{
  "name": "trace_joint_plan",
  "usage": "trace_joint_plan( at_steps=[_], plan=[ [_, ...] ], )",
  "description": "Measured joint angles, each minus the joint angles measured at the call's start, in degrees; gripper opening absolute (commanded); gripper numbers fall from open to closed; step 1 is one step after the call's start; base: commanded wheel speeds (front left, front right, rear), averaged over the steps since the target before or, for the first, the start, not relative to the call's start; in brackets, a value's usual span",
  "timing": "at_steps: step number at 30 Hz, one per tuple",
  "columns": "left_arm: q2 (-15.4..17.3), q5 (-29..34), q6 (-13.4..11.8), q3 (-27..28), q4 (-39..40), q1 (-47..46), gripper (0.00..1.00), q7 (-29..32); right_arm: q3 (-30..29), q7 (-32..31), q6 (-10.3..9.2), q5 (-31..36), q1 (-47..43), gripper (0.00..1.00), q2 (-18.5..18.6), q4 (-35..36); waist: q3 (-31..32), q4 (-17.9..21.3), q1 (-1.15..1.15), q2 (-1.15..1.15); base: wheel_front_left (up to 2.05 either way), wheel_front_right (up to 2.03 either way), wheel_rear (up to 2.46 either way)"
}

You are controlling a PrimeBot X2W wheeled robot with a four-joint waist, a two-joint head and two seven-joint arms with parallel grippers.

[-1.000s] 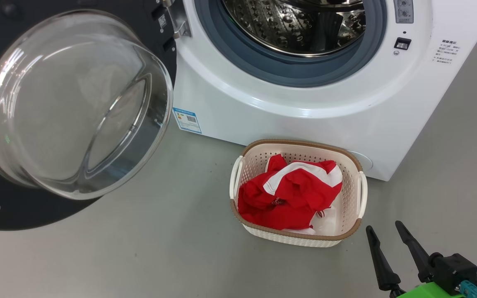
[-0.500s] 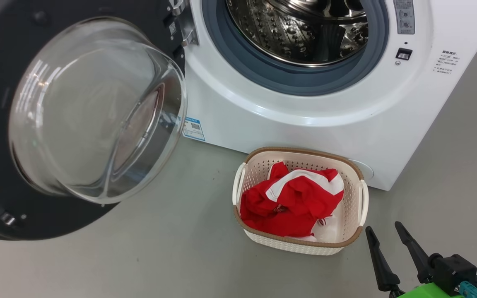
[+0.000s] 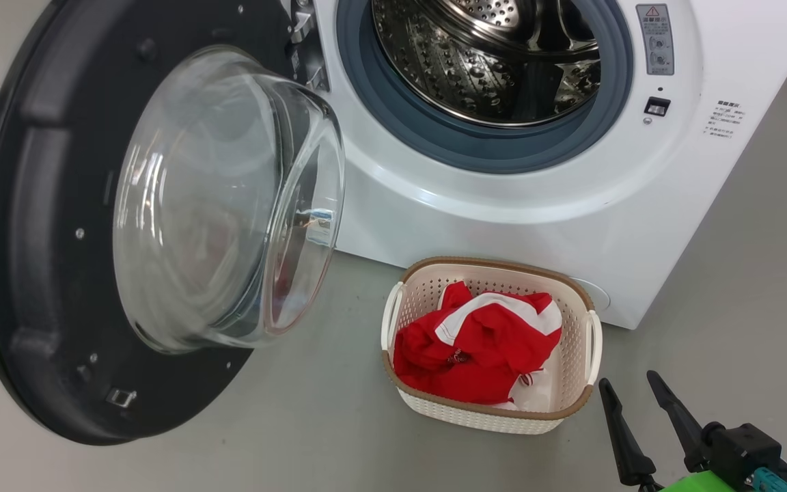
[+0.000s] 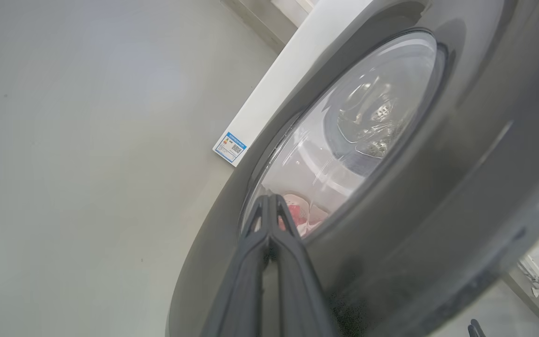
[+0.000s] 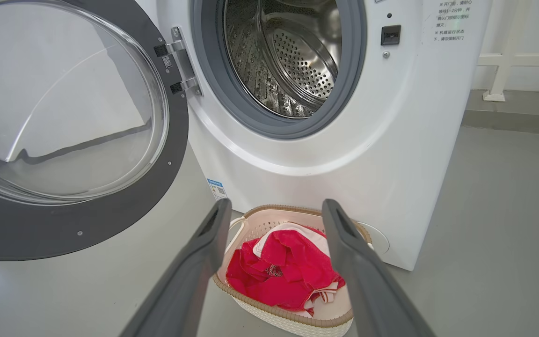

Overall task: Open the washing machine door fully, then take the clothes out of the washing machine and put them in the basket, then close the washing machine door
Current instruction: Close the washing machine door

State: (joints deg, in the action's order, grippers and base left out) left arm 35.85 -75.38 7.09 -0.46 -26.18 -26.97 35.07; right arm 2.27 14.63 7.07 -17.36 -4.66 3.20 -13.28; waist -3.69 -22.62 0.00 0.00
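Note:
The washing machine door (image 3: 38,205) stands partly swung out at the left, its clear glass bowl (image 3: 229,198) bulging toward the washing machine (image 3: 503,212). The steel drum (image 3: 489,61) looks bare. The clothes (image 3: 475,348), red with white stripes, lie in the cream basket (image 3: 496,420) on the floor in front of the machine. My left gripper (image 4: 269,201) is shut, its tips against the door's outer face (image 4: 438,196). My right gripper (image 3: 627,380) is open, low at the right of the basket. From the right wrist its fingers frame the clothes (image 5: 283,271) and basket (image 5: 297,323).
Grey floor lies all around. A blue label (image 4: 230,147) marks the machine's lower front corner. The door latch socket (image 3: 656,106) sits right of the drum opening. A white railing (image 5: 508,61) stands behind the machine at the right.
The door has swung toward the machine, its bowl now facing more sideways. The head camera has shifted a little. My right gripper, the basket and the clothes have stayed put.

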Motion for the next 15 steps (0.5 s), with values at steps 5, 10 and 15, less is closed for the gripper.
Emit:
trace_joint_plan(
  at_steps=[5, 10, 15],
  plan=[
    [1.63, -2.04, 0.00, -1.63, 4.65, 1.35, 0.00, 0.23, 0.00, 0.00, 0.00, 0.00, -0.63, 1.00, -0.14, 0.00, 0.30, 0.39, 0.00, 0.00, 0.00, 0.00, 0.00],
    [1.97, -4.50, 0.00, -4.17, 10.39, 1.83, 0.00, 0.74, 0.01, 0.00, 0.00, 0.00, -1.01, 1.00, -0.21, -0.05, 0.36, 0.90, 0.00, 0.00, 0.00, 0.00, 0.00],
    [2.21, -5.38, 0.00, -6.95, 15.07, 2.76, 0.00, 1.22, -0.01, 0.00, 0.00, 0.00, -1.01, 1.00, -0.25, -0.02, 0.12, 1.50, 0.00, 0.00, 0.00, 0.00, 0.00]
  ],
)
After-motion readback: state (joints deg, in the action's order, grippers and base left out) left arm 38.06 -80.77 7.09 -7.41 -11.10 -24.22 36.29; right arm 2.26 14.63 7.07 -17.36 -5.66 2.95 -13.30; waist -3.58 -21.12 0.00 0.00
